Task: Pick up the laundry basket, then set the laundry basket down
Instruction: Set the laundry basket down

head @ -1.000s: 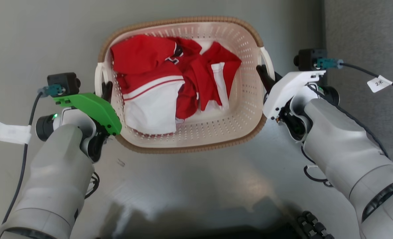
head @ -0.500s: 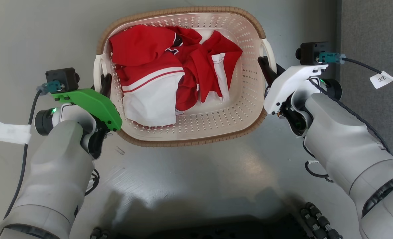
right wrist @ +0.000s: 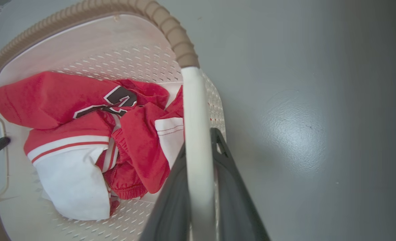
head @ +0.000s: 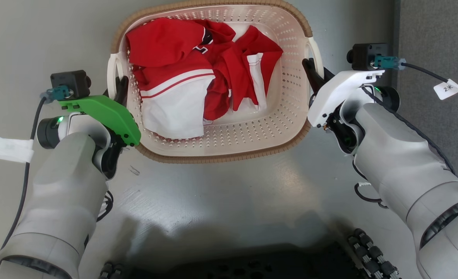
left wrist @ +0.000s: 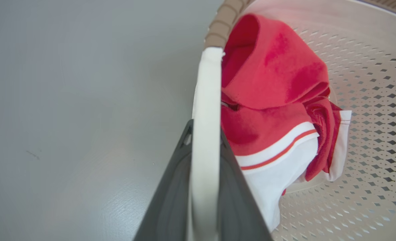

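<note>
The laundry basket (head: 221, 158), cream perforated plastic with a brown woven-look rim, sits at the top centre of the head view and holds red and white clothes (head: 198, 73). My left gripper (head: 119, 88) is shut on the basket's left white handle (left wrist: 206, 100), which runs between its two dark fingers (left wrist: 171, 187). On the other side, my right gripper (head: 311, 71) is shut on the right white handle (right wrist: 192, 110), with a dark finger (right wrist: 233, 187) on either side of it. Whether the basket's bottom touches the floor is hidden.
Smooth grey floor (head: 229, 201) lies all around the basket. A darker grey carpet strip (head: 434, 31) runs along the right edge. My dark wheeled base (head: 252, 267) fills the bottom edge. A tagged cable (head: 447, 88) hangs off the right wrist.
The basket and both grippers have shifted together toward the top of the head view. The whole picture has also shifted, with more of my base showing. Both grips are unchanged.
</note>
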Controlling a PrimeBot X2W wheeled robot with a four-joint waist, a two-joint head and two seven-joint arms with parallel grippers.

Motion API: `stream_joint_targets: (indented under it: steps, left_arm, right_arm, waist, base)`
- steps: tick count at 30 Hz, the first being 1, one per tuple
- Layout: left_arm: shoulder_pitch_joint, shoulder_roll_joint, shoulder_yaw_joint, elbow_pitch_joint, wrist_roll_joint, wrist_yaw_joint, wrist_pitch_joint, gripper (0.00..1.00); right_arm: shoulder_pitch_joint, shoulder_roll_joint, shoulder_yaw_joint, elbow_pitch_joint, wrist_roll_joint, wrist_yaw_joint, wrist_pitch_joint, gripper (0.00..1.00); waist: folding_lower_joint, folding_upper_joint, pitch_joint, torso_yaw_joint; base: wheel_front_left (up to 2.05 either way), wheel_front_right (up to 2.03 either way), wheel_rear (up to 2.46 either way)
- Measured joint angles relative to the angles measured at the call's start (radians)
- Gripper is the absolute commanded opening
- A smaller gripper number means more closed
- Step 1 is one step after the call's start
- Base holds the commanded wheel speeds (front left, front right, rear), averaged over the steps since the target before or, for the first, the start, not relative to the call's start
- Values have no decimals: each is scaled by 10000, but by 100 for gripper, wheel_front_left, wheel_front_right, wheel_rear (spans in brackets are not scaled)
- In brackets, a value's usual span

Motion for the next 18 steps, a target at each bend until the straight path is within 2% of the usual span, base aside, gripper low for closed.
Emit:
stream_joint_targets:
  steps: [1,4,5,6,7,18]
  left_arm:
    - [-4,2,-6,2,0,0,-29,0]
    - [-19,2,-29,31,-2,0,-40,0]
    - [-25,4,-35,52,-8,0,-42,28]
    - [-29,6,-33,79,-31,0,-42,100]
    - [-31,12,-4,113,-113,0,-56,100]
    - [-89,90,-150,318,-238,2,-128,100]
  right_arm:
    - [-5,13,-23,10,0,2,-4,0]
    - [-77,35,-33,56,0,21,-13,27]
    - [-100,35,-42,61,0,88,-15,35]
    - [-105,33,-52,77,0,94,-21,56]
    - [-105,38,-65,128,0,96,-65,100]
    - [-104,82,-132,623,33,104,-88,100]
  waist:
    - [0,0,13,-1]
    - [0,0,49,-4]
    - [0,0,59,-4]
    - [0,0,68,-4]
    - [0,0,76,-4]
    - [0,0,2,3]
  base:
    - [0,0,0]
    - [0,0,0]
    - [0,0,0]
    - [0,0,0]
    - [0,0,0]
    - [0,0,0]
